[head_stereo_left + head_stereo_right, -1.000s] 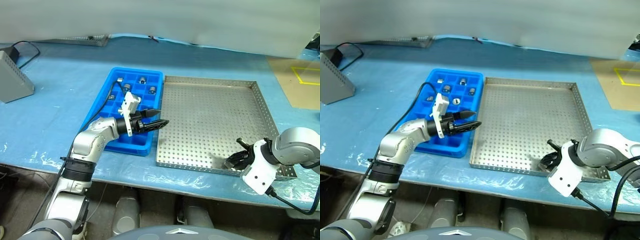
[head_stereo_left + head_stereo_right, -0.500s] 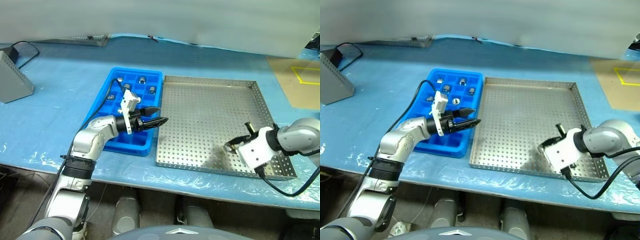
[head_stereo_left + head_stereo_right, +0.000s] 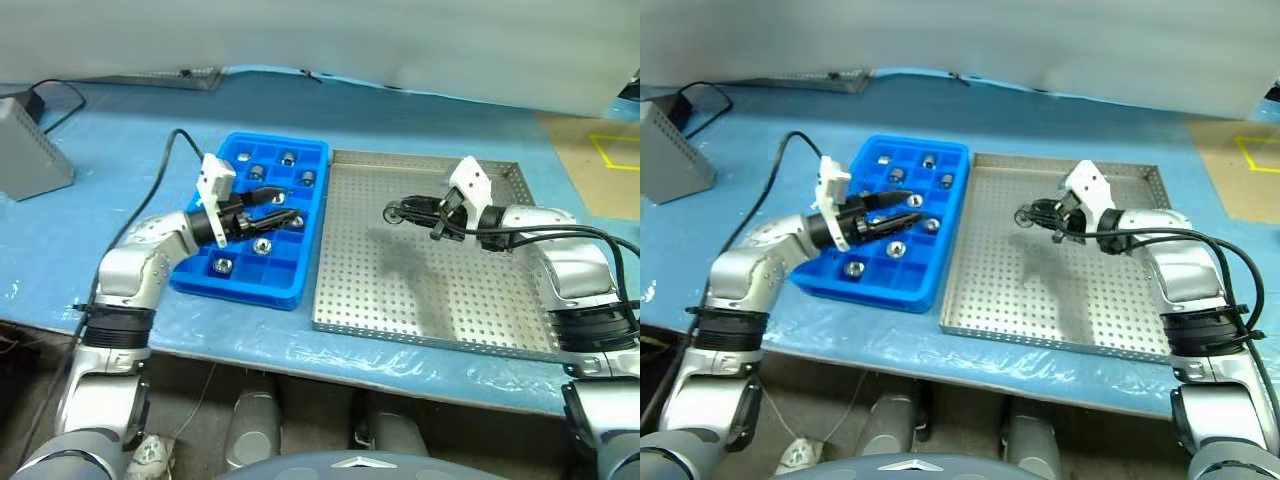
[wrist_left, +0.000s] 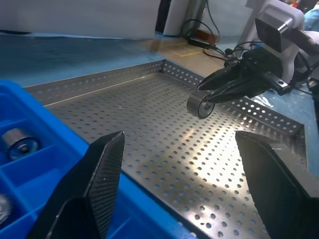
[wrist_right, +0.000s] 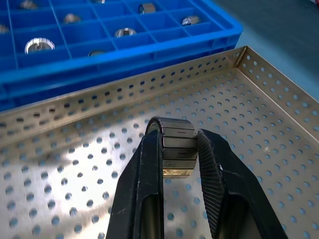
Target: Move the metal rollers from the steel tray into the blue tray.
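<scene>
Lifted roller (image 5: 175, 144) (in right gripper (image 3: 402, 212)) above steel tray (image 3: 430, 290).

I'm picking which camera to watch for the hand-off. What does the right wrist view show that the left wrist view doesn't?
Right wrist view alone: the roller close up, clamped between the right gripper's fingers, with several filled compartments of the blue tray beyond the rim.

Left wrist view alone: the left gripper's fingers standing open, the right gripper seen from outside, and a blue cloth and cables past the far rim.

Both: the steel tray's perforated floor, the held roller, and rollers in the blue tray.
</scene>
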You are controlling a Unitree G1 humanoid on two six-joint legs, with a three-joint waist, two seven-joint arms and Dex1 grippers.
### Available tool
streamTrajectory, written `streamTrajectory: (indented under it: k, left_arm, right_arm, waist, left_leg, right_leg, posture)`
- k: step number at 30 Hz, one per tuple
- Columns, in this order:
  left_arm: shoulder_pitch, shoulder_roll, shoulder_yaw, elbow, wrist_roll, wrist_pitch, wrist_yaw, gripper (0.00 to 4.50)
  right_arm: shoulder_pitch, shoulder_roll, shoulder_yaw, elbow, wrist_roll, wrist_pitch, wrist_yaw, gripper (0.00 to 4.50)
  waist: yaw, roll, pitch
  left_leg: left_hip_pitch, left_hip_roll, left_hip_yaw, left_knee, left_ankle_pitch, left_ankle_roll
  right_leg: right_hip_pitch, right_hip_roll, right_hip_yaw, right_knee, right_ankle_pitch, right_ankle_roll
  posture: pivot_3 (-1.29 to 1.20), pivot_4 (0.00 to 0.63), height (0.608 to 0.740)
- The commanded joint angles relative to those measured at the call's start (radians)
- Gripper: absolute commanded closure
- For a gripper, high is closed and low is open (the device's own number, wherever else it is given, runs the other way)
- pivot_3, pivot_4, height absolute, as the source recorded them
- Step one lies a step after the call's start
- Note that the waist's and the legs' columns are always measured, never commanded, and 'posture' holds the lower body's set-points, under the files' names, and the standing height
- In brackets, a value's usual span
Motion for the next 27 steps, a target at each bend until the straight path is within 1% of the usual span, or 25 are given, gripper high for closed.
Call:
streamTrajectory:
  k: [1, 3, 5, 7, 10, 11, 12, 15, 19, 22, 27]
  left_arm:
    - [0.051, 0.058, 0.067, -0.109, -0.036, 0.016, 0.001, 0.76]
    - [0.123, 0.091, 0.104, -0.185, -0.065, 0.053, 0.014, 0.76]
    - [0.188, 0.118, 0.137, -0.241, -0.088, 0.087, 0.031, 0.76]
    - [0.249, 0.141, 0.161, -0.287, -0.104, 0.106, 0.037, 0.76]
    - [0.325, 0.163, 0.184, -0.330, -0.121, 0.116, 0.039, 0.76]
    - [0.343, 0.165, 0.189, -0.340, -0.127, 0.116, 0.043, 0.76]
    - [0.355, 0.166, 0.192, -0.348, -0.131, 0.114, 0.046, 0.76]
    - [0.391, 0.162, 0.183, -0.388, -0.141, 0.116, 0.058, 0.76]
    - [0.425, 0.153, 0.168, -0.430, -0.150, 0.120, 0.073, 0.76]
    - [0.446, 0.146, 0.162, -0.446, -0.155, 0.116, 0.082, 0.76]
    - [0.439, 0.141, 0.152, -0.441, -0.157, 0.114, 0.093, 0.76]
  right_arm:
    - [-0.026, 0.063, -0.029, -0.039, 0.090, 0.060, 0.000, 3.92]
    - [-0.039, 0.134, -0.001, -0.073, 0.105, 0.055, -0.019, 3.92]
    - [-0.063, 0.190, 0.018, -0.144, 0.170, 0.105, -0.008, 3.92]
    - [-0.075, 0.195, 0.059, -0.203, 0.197, 0.151, 0.035, 3.92]
    - [-0.074, 0.177, 0.117, -0.259, 0.255, 0.228, 0.109, 3.92]
    - [-0.074, 0.177, 0.133, -0.262, 0.263, 0.239, 0.124, 3.92]
    - [-0.075, 0.180, 0.150, -0.254, 0.259, 0.241, 0.129, 3.92]
    - [-0.078, 0.183, 0.230, -0.164, 0.156, 0.140, 0.145, 3.92]
    - [-0.094, 0.196, 0.269, -0.093, 0.093, 0.061, 0.152, 3.92]
    - [-0.101, 0.200, 0.273, -0.061, 0.065, 0.031, 0.157, 3.92]
    - [-0.103, 0.195, 0.270, -0.051, 0.051, 0.024, 0.171, 3.92]
  waist:
    - [0.010, 0.000, 0.000]
    - [0.024, 0.001, 0.000]
    - [0.030, 0.001, 0.000]
    - [0.040, 0.001, 0.001]
    - [0.069, 0.001, 0.001]
    - [0.081, 0.001, 0.001]
    - [0.094, 0.001, 0.001]
    - [0.130, 0.001, 0.001]
    - [0.166, 0.001, 0.001]
    - [0.188, 0.001, 0.001]
    - [0.199, 0.001, 0.001]
  left_leg:
    - [0.000, 0.001, 0.000, -0.001, 0.001, -0.001]
    - [0.000, 0.002, 0.000, -0.002, 0.001, -0.002]
    - [0.000, 0.002, 0.000, -0.003, 0.001, -0.003]
    - [0.000, 0.002, 0.000, -0.005, 0.002, -0.004]
    - [0.001, 0.001, -0.002, -0.006, 0.003, -0.005]
    - [0.002, 0.001, -0.002, -0.007, 0.003, -0.006]
    - [0.002, 0.001, -0.002, -0.008, 0.003, -0.006]
    - [0.003, 0.000, -0.002, -0.010, 0.004, -0.008]
    - [0.005, -0.001, -0.003, -0.016, 0.006, -0.011]
    - [0.007, -0.001, -0.003, -0.019, 0.007, -0.012]
    - [0.007, 0.000, -0.002, -0.020, 0.007, -0.013]
  right_leg:
    - [-0.001, 0.000, 0.000, 0.001, -0.001, -0.001]
    - [-0.002, 0.001, -0.001, 0.002, -0.002, -0.002]
    - [-0.003, 0.001, -0.001, 0.002, -0.002, -0.002]
    - [-0.004, 0.001, -0.001, 0.002, -0.002, -0.002]
    - [-0.003, 0.001, -0.001, 0.002, -0.002, -0.001]
    - [-0.002, 0.001, 0.000, 0.002, -0.004, 0.001]
    - [-0.002, 0.001, 0.000, 0.002, -0.006, 0.005]
    - [-0.002, 0.000, 0.001, 0.002, -0.007, 0.006]
    - [-0.003, 0.001, 0.003, 0.002, -0.007, 0.006]
    - [-0.003, 0.002, 0.004, 0.002, -0.007, 0.006]
    - [-0.004, 0.004, 0.006, 0.002, -0.007, 0.006]
  posture:
    - [0.33, 0.150, 0.740]
    - [0.39, 0.150, 0.740]
    - [0.40, 0.150, 0.740]
    - [0.43, 0.150, 0.740]
    - [0.46, 0.150, 0.740]
    - [0.47, 0.150, 0.740]
    - [0.48, 0.150, 0.740]
    - [0.50, 0.150, 0.740]
    - [0.52, 0.150, 0.740]
    - [0.52, 0.150, 0.740]
    - [0.51, 0.150, 0.740]
